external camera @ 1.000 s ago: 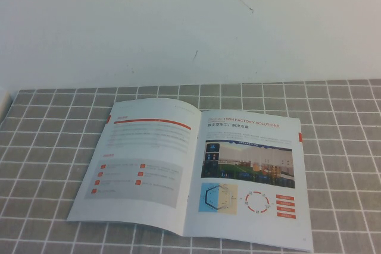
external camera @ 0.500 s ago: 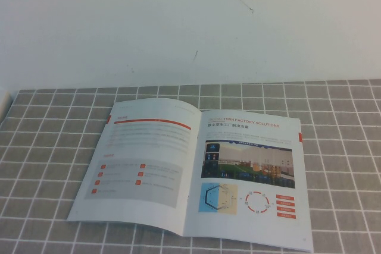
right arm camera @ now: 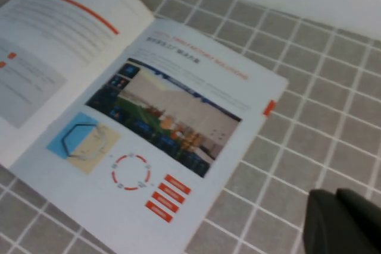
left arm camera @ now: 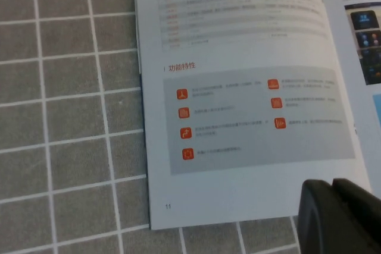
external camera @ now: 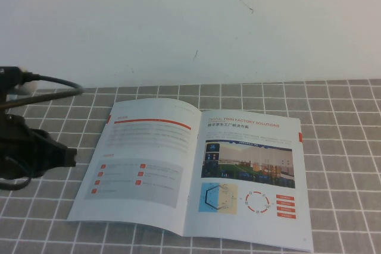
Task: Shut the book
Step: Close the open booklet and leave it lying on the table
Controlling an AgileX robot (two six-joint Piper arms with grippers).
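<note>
Book (external camera: 196, 171): open and face up on the grey checked cloth (external camera: 342, 147), toward 6 o'clock of the table in the high view. At 9 o'clock of the book, just beside the left page (external camera: 143, 165) but apart from it: left gripper (external camera: 62, 157), low over the cloth, black cable (external camera: 56, 81) looping behind. Open or closed, cannot tell. Left page bowed up slightly near the fold (external camera: 194, 171), outer edge flat on the cloth. Right page (external camera: 250, 176) flat, photo and orange diagrams uppermost. Right gripper (right arm camera: 342, 224) absent from the high view; by its own camera, above the cloth off the right page's outer corner, judged about 4 o'clock of the book. Its jaw state likewise cannot be told. Closing not yet begun. Risks, as judgement: thin glossy sheet lying flat on soft cloth, so hard to get under, with cloth easily pinched along with paper or the corner creased. A push from 9 o'clock without lift likely to slide the whole book toward 3 o'clock instead of turning the page. One leaf caught rather than the full left half: book left open. Released short of the fold, apt to spring back.
</note>
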